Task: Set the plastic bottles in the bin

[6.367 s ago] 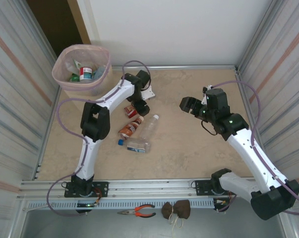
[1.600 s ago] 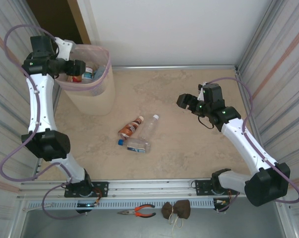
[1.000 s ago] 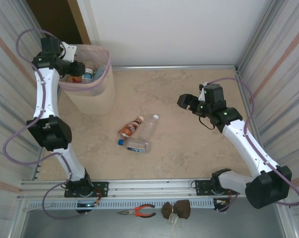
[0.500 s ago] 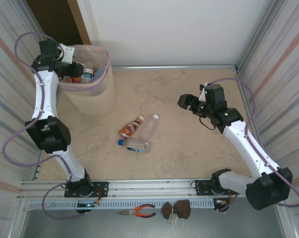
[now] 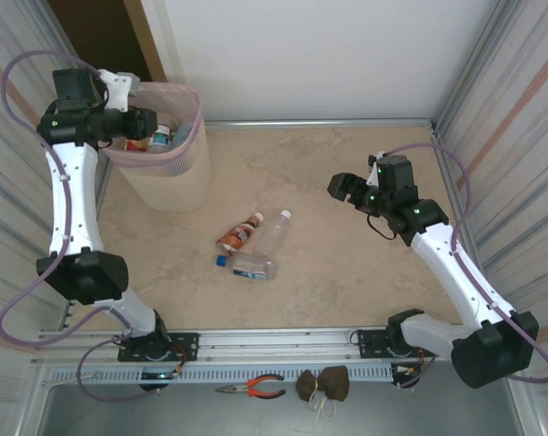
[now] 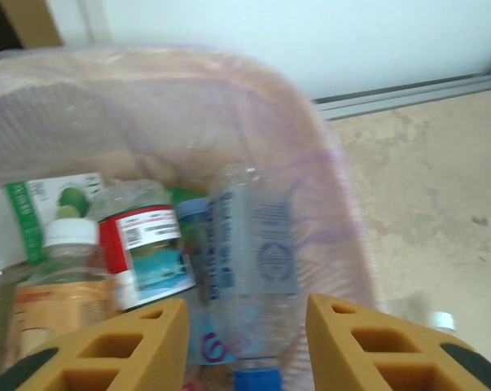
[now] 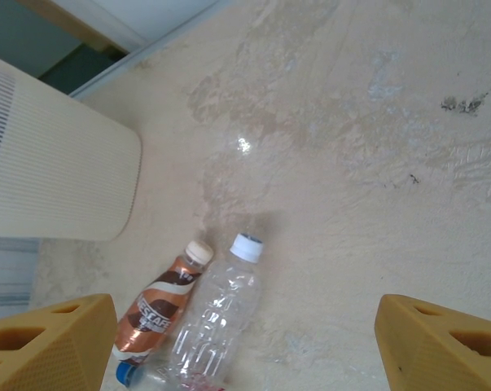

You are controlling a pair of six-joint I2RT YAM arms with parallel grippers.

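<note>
Beige tabletop [image 5: 346,272] holds a clear white-capped plastic bottle [image 5: 272,234] lying diagonally, nearer my wide-open empty right gripper [image 5: 339,189] than my half-open empty left gripper [image 5: 146,120].

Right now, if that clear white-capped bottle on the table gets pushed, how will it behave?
The clear bottle lies on its side, so it would probably roll. It looks empty, so it is likely light and easily dented by a firm squeeze. The brown bottle lies close beside it and may get nudged.
</note>
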